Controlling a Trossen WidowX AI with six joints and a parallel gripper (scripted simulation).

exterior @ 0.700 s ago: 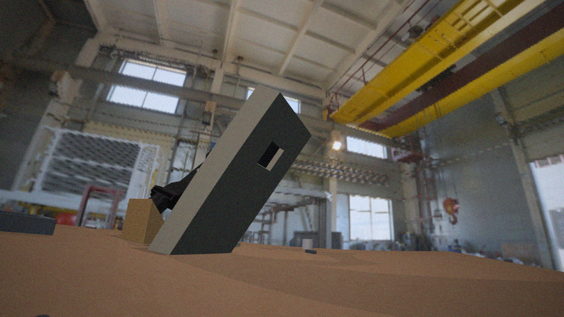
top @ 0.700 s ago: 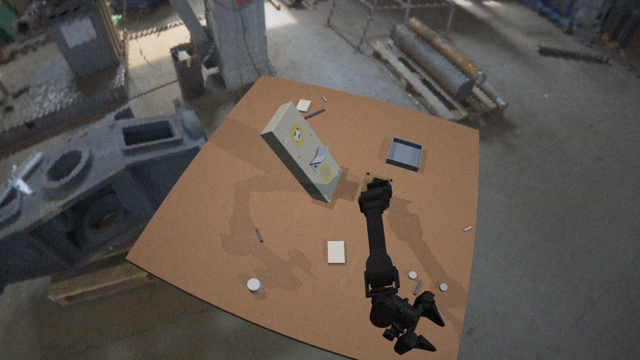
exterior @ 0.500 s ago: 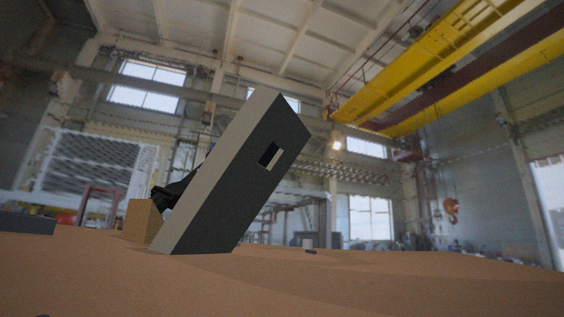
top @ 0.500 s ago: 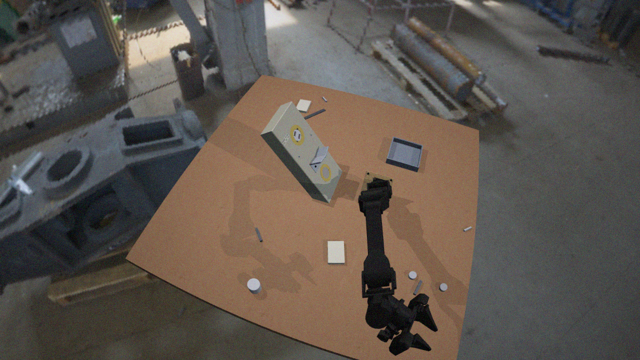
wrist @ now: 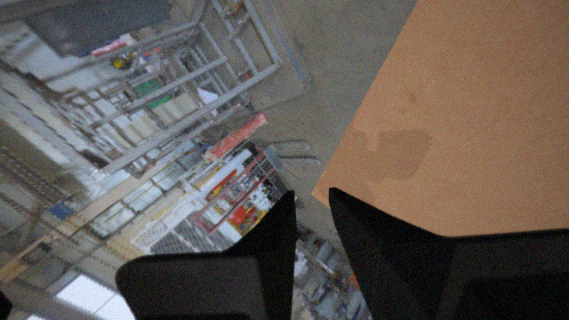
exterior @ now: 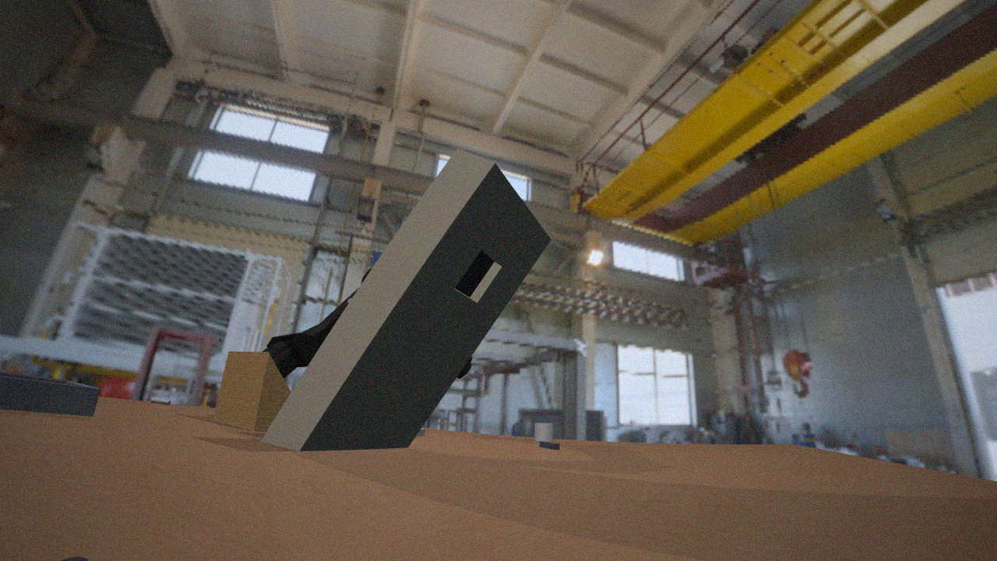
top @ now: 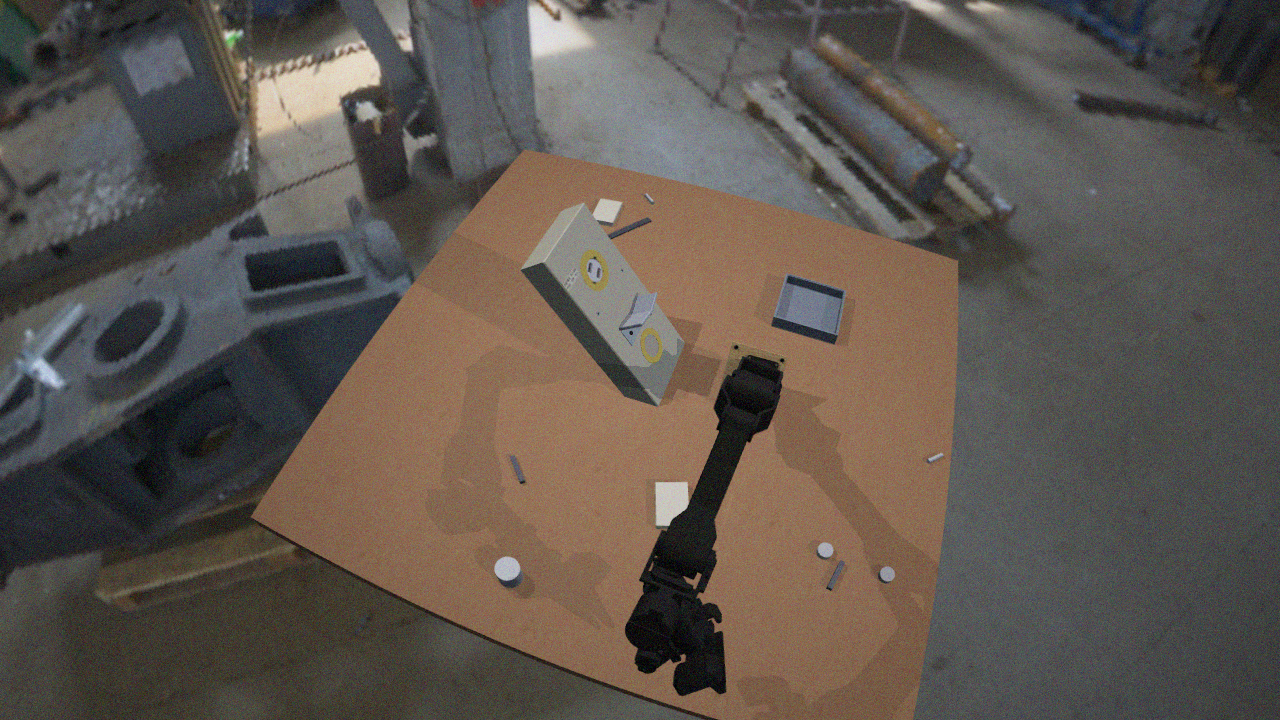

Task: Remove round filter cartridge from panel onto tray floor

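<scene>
The round filter cartridge (top: 595, 268) sits in the upper part of the tilted beige service panel (top: 619, 291) (exterior: 411, 362). Its pale face shows two dark slots inside a yellow ring. The panel's back faces the exterior view, with a rectangular opening in it. The blue-grey tray (top: 802, 325) (exterior: 48, 396) stands to the right of the panel and looks empty. My gripper (top: 700, 680) (wrist: 311, 196) is over the near edge of the table, far from panel and tray. Its black fingertips stand a narrow gap apart, with nothing between them. In the exterior view the gripper cannot be made out.
A hinged grey flap (top: 640, 310) sticks out of the panel above a second yellow ring (top: 650, 344). A cream block (top: 671, 499) lies beneath the arm. A white cylinder (top: 507, 570), two small white discs (top: 825, 549) (top: 887, 574) and grey bars (top: 517, 469) (top: 835, 575) lie about.
</scene>
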